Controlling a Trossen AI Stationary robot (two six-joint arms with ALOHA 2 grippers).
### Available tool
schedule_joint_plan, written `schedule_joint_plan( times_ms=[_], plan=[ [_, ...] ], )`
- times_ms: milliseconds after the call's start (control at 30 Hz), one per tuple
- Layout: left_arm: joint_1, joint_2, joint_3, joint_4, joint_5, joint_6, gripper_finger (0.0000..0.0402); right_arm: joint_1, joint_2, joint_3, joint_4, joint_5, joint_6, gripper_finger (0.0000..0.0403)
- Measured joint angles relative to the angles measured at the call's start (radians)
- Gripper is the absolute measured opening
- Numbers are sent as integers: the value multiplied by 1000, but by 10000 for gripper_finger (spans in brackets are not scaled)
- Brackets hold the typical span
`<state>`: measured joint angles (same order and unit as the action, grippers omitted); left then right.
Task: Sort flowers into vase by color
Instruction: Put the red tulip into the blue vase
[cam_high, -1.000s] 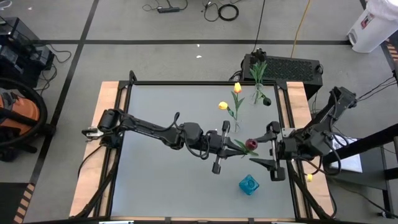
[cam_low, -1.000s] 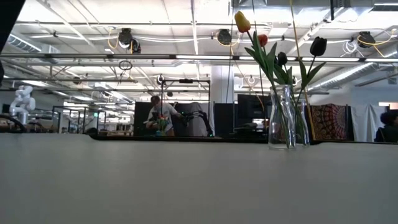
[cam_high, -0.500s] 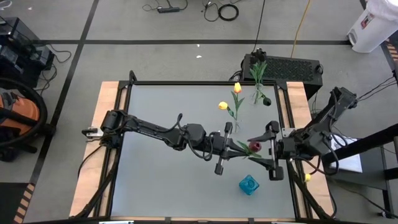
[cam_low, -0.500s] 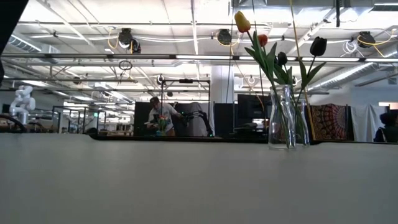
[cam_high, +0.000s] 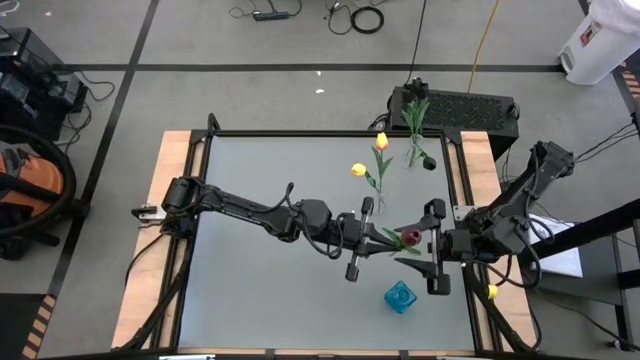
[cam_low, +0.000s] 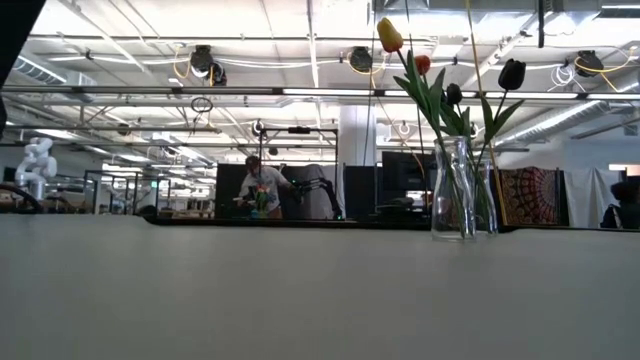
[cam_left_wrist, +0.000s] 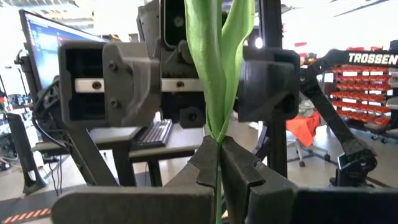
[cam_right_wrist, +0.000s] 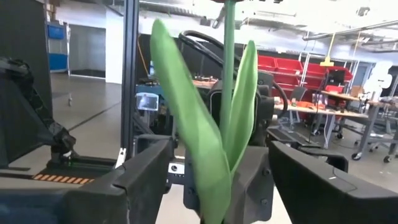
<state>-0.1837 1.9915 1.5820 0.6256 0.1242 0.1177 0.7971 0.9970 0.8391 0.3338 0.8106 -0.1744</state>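
Note:
My left gripper (cam_high: 380, 238) reaches in from the table's left and is shut on a pinkish-red tulip (cam_high: 408, 236) over the table's right half. In the left wrist view its fingers (cam_left_wrist: 217, 155) close on the green stem and the leaves (cam_left_wrist: 217, 56) rise past them. My right gripper (cam_high: 431, 248) faces it from the right, open. Its fingers stand on either side of the tulip's leaves (cam_right_wrist: 214, 124) without touching. A clear vase (cam_high: 415, 152) with dark tulips stands at the far right. Two yellow tulips (cam_high: 381, 141) stand left of it. My left gripper pinches the tulip's green stem (cam_left_wrist: 217, 163) between its two fingers, just below the leaves. The fingers come level from the table's left. The flower sticks out past the fingertips toward the right gripper, lifted clear of the table, its head (cam_high: 408, 236) farthest out.
A small blue vase (cam_high: 400, 296) stands near the table's near right corner, just below the two grippers. In the low view a glass vase (cam_low: 455, 190) holds yellow, red and dark tulips. A person (cam_low: 262, 185) stands far off in the room behind.
My left gripper has held the tulip nearly still. My right gripper has barely moved, and its open fingers still stand around the flower's head and leaves.

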Motion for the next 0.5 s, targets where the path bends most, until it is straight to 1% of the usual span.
schedule_joint_plan(
  times_ms=[100,200,500],
  plan=[
    [0,-1,0,-22,0,0,10,0,0,0,-1,0,-2,252],
    [0,-1,0,-24,0,0,10,0,0,0,-5,0,2,228],
    [0,-1,0,-23,0,0,10,0,0,0,-9,0,4,122]
  ],
)
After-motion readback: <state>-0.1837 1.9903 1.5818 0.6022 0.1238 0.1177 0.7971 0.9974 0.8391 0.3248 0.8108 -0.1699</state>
